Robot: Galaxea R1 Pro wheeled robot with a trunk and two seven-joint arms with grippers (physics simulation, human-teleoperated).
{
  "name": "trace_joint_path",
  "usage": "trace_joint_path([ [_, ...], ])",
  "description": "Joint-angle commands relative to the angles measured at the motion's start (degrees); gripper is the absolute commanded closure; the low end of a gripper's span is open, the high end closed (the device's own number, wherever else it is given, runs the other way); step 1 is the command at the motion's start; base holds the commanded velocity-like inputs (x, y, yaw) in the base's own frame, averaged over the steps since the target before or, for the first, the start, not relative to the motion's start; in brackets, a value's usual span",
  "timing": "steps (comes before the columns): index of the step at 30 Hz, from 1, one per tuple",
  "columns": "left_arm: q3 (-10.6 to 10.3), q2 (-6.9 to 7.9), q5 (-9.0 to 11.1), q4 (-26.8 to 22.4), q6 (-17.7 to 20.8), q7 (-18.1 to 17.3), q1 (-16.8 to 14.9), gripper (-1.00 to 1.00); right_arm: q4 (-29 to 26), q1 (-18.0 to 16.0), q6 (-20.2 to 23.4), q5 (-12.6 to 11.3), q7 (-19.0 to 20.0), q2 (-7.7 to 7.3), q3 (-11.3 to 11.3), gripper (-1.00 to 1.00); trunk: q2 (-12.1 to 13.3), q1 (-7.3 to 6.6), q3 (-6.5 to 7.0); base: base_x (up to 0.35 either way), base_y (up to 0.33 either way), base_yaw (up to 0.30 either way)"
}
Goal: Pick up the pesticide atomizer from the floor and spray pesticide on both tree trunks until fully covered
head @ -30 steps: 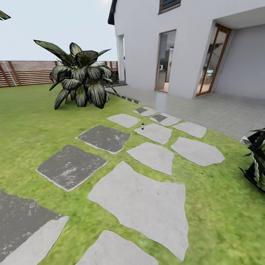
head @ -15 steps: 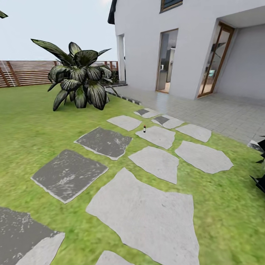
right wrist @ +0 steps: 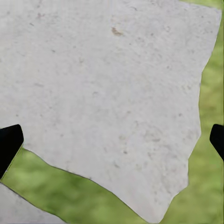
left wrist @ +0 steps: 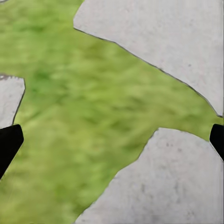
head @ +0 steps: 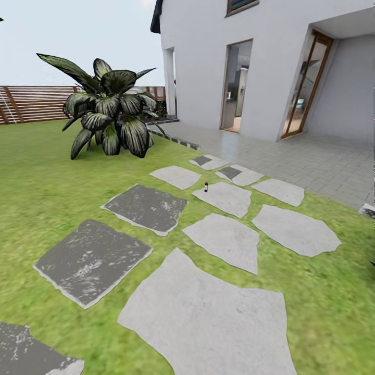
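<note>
The pesticide atomizer (head: 205, 186) is a tiny dark bottle with a reddish top. It stands upright far ahead at the edge of a pale stepping stone (head: 223, 198) in the lawn (head: 36, 198). The two thick tree trunks are out of view. In the left wrist view my left gripper (left wrist: 112, 142) is open over grass and stone slabs, its dark fingertips (left wrist: 9, 145) wide apart with nothing between them. In the right wrist view my right gripper (right wrist: 112, 142) is open above a pale slab, also holding nothing.
A path of grey and pale stepping stones (head: 208, 317) leads from me toward the house (head: 260, 62) and its tiled patio (head: 312, 161). A broad-leaved dark bush (head: 107, 112) stands at the back left. The slatted wooden fence (head: 31, 102) runs behind it.
The whole head view has shifted: the camera has moved forward along the path. The stones and atomizer sit lower and larger, and the dark plant at the right edge has slid out.
</note>
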Motion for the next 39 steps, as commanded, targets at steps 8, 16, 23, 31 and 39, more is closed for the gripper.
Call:
trace_joint_path([
  [8,0.00,0.00,0.00,0.00,0.00,0.02,0.01,-1.00,0.00,0.00,0.00,0.00,0.06,0.00,0.01,-1.00,0.00,0.00,0.00,0.340,0.079,-0.226],
  [16,0.00,0.00,0.00,0.00,0.00,0.03,0.05,-1.00,0.00,0.00,0.00,0.00,0.06,0.00,0.01,-1.00,0.00,0.00,0.00,0.340,0.079,-0.295],
  [23,0.00,0.00,0.00,0.00,0.00,0.07,0.08,-1.00,0.00,0.00,0.00,0.00,0.06,0.00,0.04,-1.00,0.00,0.00,0.00,0.340,0.079,-0.197],
  [31,0.00,0.00,0.00,0.00,0.00,0.03,0.09,-1.00,0.00,0.00,0.00,0.00,0.05,0.00,0.03,-1.00,0.00,0.00,0.00,0.340,0.079,-0.001],
  [39,0.00,0.00,0.00,0.00,0.00,0.04,0.09,-1.00,0.00,0.00,0.00,0.00,0.04,0.00,0.04,-1.00,0.00,0.00,0.00,0.340,0.079,0.000],
])
